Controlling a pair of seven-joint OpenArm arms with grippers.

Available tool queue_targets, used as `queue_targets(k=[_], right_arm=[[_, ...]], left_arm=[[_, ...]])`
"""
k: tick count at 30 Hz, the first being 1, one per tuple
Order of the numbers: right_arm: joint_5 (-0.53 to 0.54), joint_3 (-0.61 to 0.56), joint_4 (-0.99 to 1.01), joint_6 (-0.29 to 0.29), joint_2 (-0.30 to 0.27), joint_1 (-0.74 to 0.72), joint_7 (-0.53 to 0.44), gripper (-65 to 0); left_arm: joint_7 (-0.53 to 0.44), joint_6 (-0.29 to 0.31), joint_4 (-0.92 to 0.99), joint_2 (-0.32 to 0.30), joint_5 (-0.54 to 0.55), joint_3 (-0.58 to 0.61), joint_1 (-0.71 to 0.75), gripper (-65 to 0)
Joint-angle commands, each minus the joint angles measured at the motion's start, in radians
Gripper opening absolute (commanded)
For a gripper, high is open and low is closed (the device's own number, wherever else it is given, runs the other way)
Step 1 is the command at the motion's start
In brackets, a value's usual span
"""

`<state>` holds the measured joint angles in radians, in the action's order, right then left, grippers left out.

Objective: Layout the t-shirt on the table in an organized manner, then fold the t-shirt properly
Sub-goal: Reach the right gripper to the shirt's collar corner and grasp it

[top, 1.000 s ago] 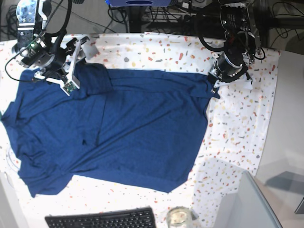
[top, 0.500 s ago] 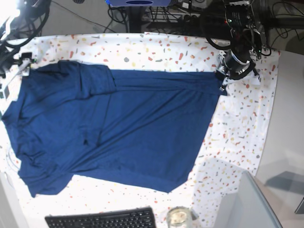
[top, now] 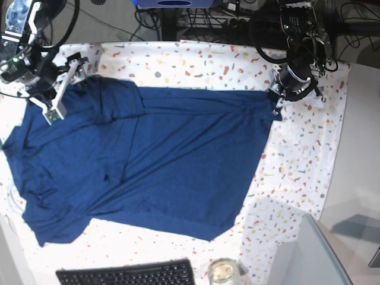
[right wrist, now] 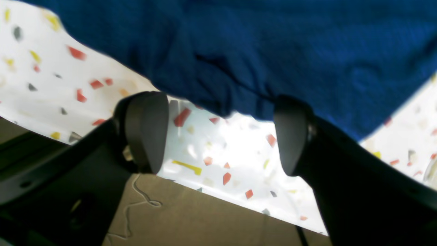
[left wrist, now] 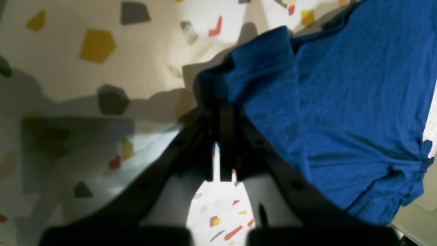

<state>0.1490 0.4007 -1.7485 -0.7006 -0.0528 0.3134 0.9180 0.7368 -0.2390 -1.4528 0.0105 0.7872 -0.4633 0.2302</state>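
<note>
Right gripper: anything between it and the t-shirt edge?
Nothing visible. The right gripper stands open at the t-shirt edge, with that edge and bare table showing between its fingers. The left gripper is shut on the t-shirt's opposite corner.

I work in what looks like a robotics lab or test room, not a home. My desk (top: 297, 172) wears a white speckled cover, and behind its far edge hang tangles of black cables (top: 231, 18) over a dark floor. A black keyboard (top: 127, 274) sits at the near edge beside a small glass jar (top: 223, 271). A plain grey surface (top: 356, 178) stands to one side, and a clear panel (top: 309, 255) leans at the corner.
</note>
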Motion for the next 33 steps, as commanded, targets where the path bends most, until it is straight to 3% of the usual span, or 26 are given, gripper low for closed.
queue_targets(k=[1, 11, 18, 20, 25, 28, 33], right_arm=[[-0.006, -0.012, -0.018, 0.002, -0.017, -0.012, -0.007, -18.8], [-0.006, -0.197, 0.029, 0.002, -0.031, -0.059, -0.007, -18.9], [-0.006, -0.237, 0.123, 0.002, -0.029, -0.090, -0.014, -21.0], [-0.006, -0.234, 0.126, 0.002, -0.029, -0.090, -0.014, -29.4], [-0.006, -0.233, 0.121, 0.002, -0.031, -0.095, -0.007, -64.2], [-0.006, -0.224, 0.074, 0.002, -0.031, -0.079, 0.016, -63.0], [-0.004, -0.181, -0.138, 0.002, -0.029, -0.036, 0.149, -65.0]], left_arm=[[-0.006, 0.002, -0.018, -0.005, 0.008, -0.001, -0.005, -65.0], [-0.006, 0.000, -0.018, -0.005, 0.008, -0.001, -0.005, -65.0], [-0.006, 0.000, -0.018, -0.005, 0.008, -0.001, -0.005, -65.0], [-0.006, 0.000, -0.018, -0.005, 0.008, -0.001, -0.004, -65.0], [-0.006, 0.000, -0.018, -0.005, 0.008, -0.001, -0.005, -65.0], [-0.006, 0.000, -0.018, -0.005, 0.008, -0.001, -0.007, -65.0], [-0.006, 0.000, -0.021, -0.022, 0.008, -0.001, -0.007, -65.0]])
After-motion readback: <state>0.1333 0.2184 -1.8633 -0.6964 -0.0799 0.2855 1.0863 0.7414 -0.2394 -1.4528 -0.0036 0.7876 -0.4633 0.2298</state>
